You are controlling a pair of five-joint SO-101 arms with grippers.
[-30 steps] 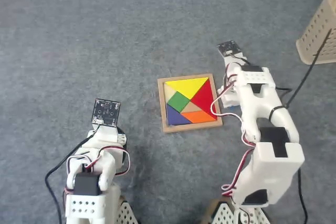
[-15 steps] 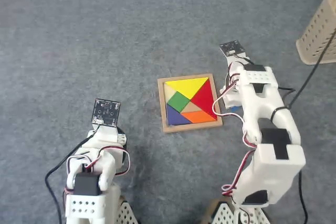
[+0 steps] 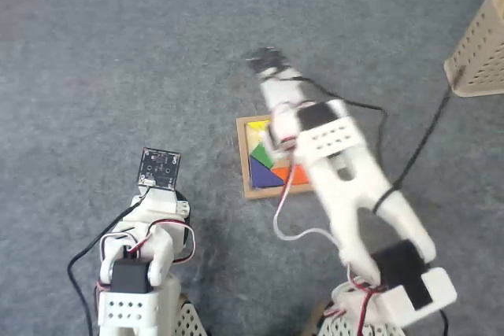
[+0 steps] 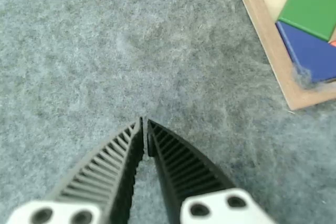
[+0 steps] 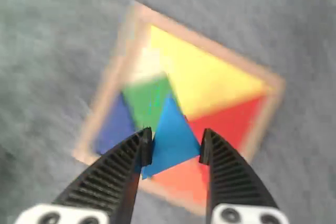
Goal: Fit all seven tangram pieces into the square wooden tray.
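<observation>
The square wooden tray [image 3: 241,155] lies mid-table on grey carpet, partly under my right arm [image 3: 331,147]. In the right wrist view my right gripper [image 5: 176,135] hangs above the tray [image 5: 107,85], shut on a light blue triangle [image 5: 170,140]. Below it lie the yellow triangle [image 5: 205,77], red triangle [image 5: 231,121], green square [image 5: 149,100], dark blue piece [image 5: 118,124] and orange piece [image 5: 184,179]. My left gripper [image 4: 144,124] is shut and holds nothing, low over carpet just off the tray's corner [image 4: 268,40].
A beige perforated basket [image 3: 480,37] stands at the far right edge. My left arm [image 3: 146,249] sits folded at the near left. Bare carpet lies to the left of and behind the tray.
My right arm has swung left from beside the tray's right edge to over the tray. The left arm has not moved.
</observation>
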